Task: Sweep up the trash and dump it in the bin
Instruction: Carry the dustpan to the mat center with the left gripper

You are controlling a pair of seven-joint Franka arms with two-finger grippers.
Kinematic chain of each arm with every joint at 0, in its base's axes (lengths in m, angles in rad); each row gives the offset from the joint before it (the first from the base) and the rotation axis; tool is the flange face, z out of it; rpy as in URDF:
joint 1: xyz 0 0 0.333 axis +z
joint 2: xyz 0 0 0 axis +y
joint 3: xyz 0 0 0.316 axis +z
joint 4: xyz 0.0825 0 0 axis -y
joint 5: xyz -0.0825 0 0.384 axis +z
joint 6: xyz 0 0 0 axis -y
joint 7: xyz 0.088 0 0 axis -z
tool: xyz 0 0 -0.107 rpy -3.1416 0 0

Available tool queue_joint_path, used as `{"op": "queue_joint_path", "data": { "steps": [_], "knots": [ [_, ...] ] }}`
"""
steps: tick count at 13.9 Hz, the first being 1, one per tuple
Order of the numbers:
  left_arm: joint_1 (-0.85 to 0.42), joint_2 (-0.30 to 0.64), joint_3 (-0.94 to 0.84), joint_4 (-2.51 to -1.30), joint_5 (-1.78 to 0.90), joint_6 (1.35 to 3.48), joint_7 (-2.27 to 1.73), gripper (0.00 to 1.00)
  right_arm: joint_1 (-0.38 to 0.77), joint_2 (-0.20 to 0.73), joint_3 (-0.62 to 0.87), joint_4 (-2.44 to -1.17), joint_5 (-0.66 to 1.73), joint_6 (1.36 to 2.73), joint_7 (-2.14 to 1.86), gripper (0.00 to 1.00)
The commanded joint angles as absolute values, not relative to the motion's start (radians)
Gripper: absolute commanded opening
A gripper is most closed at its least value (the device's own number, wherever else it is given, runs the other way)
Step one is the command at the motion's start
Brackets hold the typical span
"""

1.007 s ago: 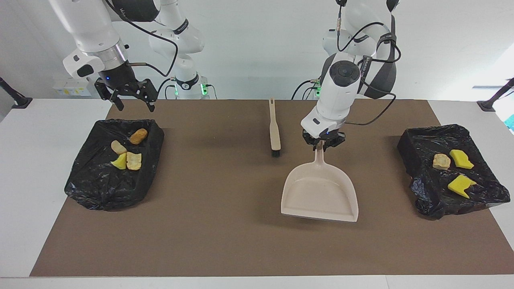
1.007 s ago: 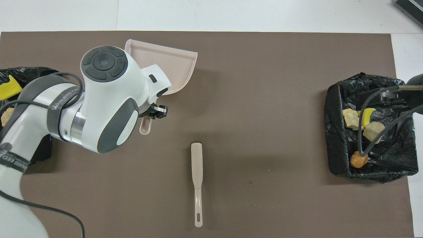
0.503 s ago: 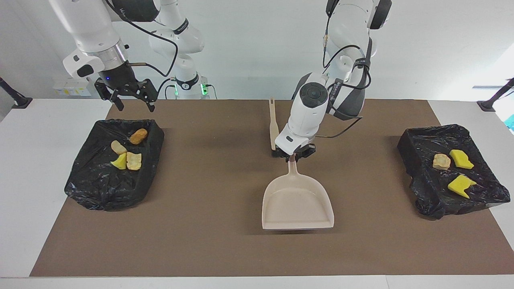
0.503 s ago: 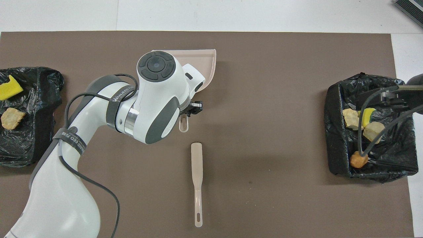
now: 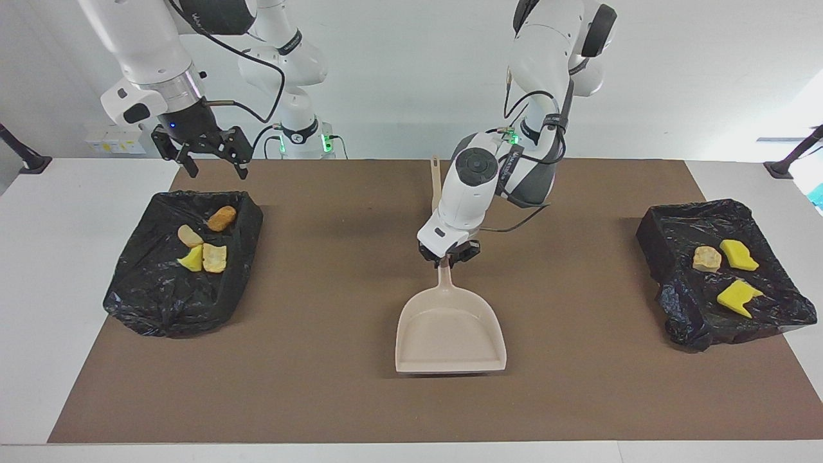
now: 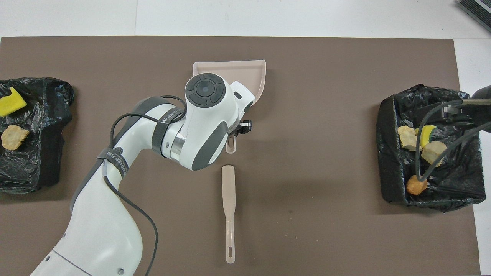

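Note:
My left gripper (image 5: 445, 260) (image 6: 234, 134) is shut on the handle of the beige dustpan (image 5: 450, 334) (image 6: 245, 69), which is empty and sits at or just above the mat at mid-table. The trash lies in two black-bagged bins. The bin (image 5: 161, 315) (image 6: 391, 180) at the right arm's end holds an orange lump (image 5: 222, 218) (image 6: 416, 186), tan pieces (image 5: 214, 257) and a yellow scrap (image 5: 191, 260). The bin (image 5: 681, 321) (image 6: 42, 153) at the left arm's end holds a tan lump (image 5: 706, 258) (image 6: 13, 137) and yellow scraps (image 5: 738, 298) (image 6: 11, 106). My right gripper (image 5: 209, 159) hangs open high over the first bin.
The beige brush (image 6: 228, 191) lies on the brown mat (image 5: 321, 386) nearer to the robots than the dustpan. In the facing view the left arm hides most of it, and only its handle end (image 5: 436, 172) shows.
My left arm has carried the dustpan from nearer the left arm's end toward the middle of the table, turning it square to the mat. The right arm has not moved.

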State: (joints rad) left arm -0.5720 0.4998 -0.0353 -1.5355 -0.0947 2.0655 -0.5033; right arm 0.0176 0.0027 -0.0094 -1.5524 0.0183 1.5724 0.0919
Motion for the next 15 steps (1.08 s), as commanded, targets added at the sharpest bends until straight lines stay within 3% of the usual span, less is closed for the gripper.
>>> {"op": "queue_joint_path", "data": {
  "steps": [1, 3, 6, 8, 10, 13, 14, 15],
  "knots": [
    [-0.581, 0.512, -0.02, -1.542, -0.11, 2.106, -0.506, 0.0, 0.006, -0.018, -0.003, -1.575, 0.029, 1.572, 0.106, 1.0],
    [-0.575, 0.512, -0.021, -1.548, -0.11, 2.103, -0.5, 0.0, 0.006, -0.018, -0.003, -1.575, 0.029, 1.572, 0.106, 1.0],
    [-0.566, 0.512, -0.02, -1.554, -0.11, 2.109, -0.494, 0.27, 0.006, -0.018, -0.003, -1.575, 0.028, 1.572, 0.106, 1.0],
    [-0.551, 0.505, -0.02, -1.555, -0.11, 2.103, -0.494, 0.56, 0.006, -0.018, -0.003, -1.575, 0.029, 1.572, 0.104, 1.0],
    [-0.537, 0.494, -0.02, -1.557, -0.11, 2.094, -0.494, 0.64, 0.005, -0.018, -0.003, -1.575, 0.029, 1.572, 0.106, 1.0],
    [-0.514, 0.459, -0.012, -1.557, -0.11, 2.066, -0.497, 0.85, 0.006, -0.018, -0.003, -1.575, 0.029, 1.572, 0.106, 1.0],
    [-0.493, 0.436, -0.012, -1.557, -0.11, 2.051, -0.492, 1.0, 0.006, -0.018, -0.003, -1.575, 0.029, 1.572, 0.106, 1.0],
    [-0.465, 0.408, -0.012, -1.559, -0.109, 2.031, -0.489, 1.0, 0.006, -0.018, -0.003, -1.575, 0.028, 1.572, 0.106, 1.0]
  ]
}}
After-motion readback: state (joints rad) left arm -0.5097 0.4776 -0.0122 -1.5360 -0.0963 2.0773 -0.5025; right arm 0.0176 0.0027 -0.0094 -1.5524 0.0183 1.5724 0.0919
